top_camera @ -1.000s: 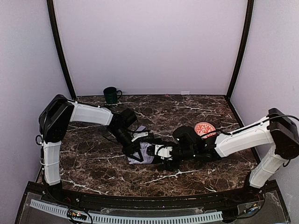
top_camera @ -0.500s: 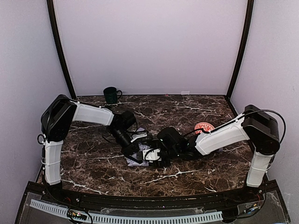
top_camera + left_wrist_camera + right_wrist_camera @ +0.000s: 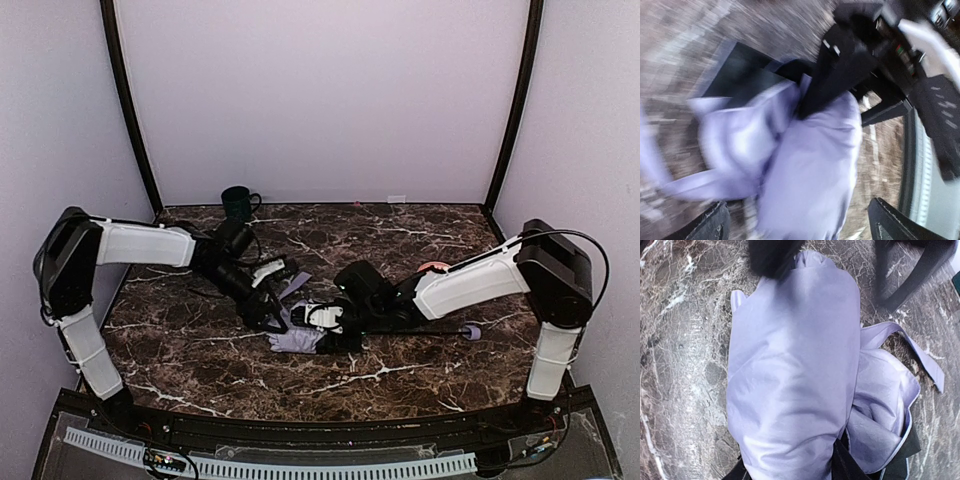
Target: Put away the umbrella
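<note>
We count one umbrella [image 3: 296,340], one dark green mug [image 3: 237,203], one red-patterned bowl [image 3: 432,266] and two arms. The umbrella lies in the middle of the counter [image 3: 200,360]. Its long axis runs left to right, with bunched lavender fabric at the left and a thin black shaft leading to the small handle [image 3: 473,331] at the right. The bowl is mostly hidden behind the right arm. The left wrist view is smeared, but the left gripper [image 3: 801,224] shows its jaws wide apart over the fabric. The right gripper [image 3: 792,470] straddles the bundle, its fingertips cut off at the frame edge and pressing in. Those jaws are clamped.
</note>
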{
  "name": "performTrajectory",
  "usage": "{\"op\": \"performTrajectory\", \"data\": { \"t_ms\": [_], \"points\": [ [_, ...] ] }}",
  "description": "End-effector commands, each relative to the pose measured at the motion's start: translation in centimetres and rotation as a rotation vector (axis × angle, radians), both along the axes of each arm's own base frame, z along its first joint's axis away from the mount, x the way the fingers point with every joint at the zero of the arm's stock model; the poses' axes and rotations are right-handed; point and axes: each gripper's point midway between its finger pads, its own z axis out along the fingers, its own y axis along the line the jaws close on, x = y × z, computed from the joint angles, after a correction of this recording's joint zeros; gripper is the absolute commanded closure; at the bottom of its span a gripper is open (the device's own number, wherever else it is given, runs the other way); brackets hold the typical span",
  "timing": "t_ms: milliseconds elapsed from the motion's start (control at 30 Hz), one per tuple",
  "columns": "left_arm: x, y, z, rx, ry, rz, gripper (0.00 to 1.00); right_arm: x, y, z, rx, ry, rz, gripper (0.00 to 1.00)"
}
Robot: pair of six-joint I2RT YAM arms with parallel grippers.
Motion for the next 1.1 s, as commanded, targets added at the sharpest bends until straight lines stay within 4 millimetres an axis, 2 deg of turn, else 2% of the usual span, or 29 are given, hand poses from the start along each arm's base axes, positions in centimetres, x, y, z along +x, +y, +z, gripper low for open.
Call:
{"op": "performTrajectory", "data": {
  "t_ms": [0, 133, 200, 300, 400, 467, 533, 667, 767, 867, 933, 1067],
  "points": [
    [4.1, 1.5, 5.1, -0.109, -0.379, 0.121, 0.01, -3.7, -4.8, -5.9, -0.204, 0.311, -0.093, 0.84],
    [3.9, 3.0, 8.2, -0.156, -0.617, 0.149, 0.05, -4.2, -5.0, -6.1, -0.208, 0.429, -0.111, 0.84],
    [3.4, 3.6, 11.0, -0.203, -0.756, 0.163, 0.07, -4.2, -4.9, -6.0, -0.208, 0.502, -0.131, 0.85],
    [2.0, 4.2, 12.1, -0.222, -0.896, 0.134, 0.10, -4.1, -4.9, -5.6, -0.189, 0.641, -0.170, 0.84],
    [0.1, 3.7, 10.9, -0.171, -0.962, 0.045, 0.13, -3.6, -5.2, -5.3, -0.166, 0.727, -0.221, 0.85],
    [-1.1, 3.4, 9.0, -0.093, -1.004, -0.054, 0.14, -3.5, -5.4, -5.1, -0.151, 0.779, -0.242, 0.85],
    [-2.4, 2.7, 7.3, -0.036, -1.021, -0.153, 0.15, -2.7, -4.5, -4.3, -0.103, 0.834, -0.246, 0.85],
    [-3.7, 1.6, 5.1, -0.022, -0.991, -0.277, 0.14, -2.9, -4.7, -5.3, -0.142, 0.953, -0.267, 0.85],
    [-3.5, 0.5, 3.9, -0.025, -0.975, -0.315, 0.11, -3.2, -5.3, -6.3, -0.173, 0.992, -0.275, 0.85],
    [-3.7, -0.8, 2.5, -0.023, -0.926, -0.374, 0.09, -3.3, -5.2, -6.4, -0.180, 1.030, -0.263, 0.85],
    [-3.6, -1.7, 1.8, -0.010, -0.906, -0.395, 0.08, -2.8, -5.3, -6.8, -0.189, 1.034, -0.278, 0.85],
    [-2.0, -3.1, 0.9, 0.026, -0.965, -0.387, 0.05, -1.6, -5.0, -6.7, -0.163, 1.059, -0.289, 0.86]
  ]
}}
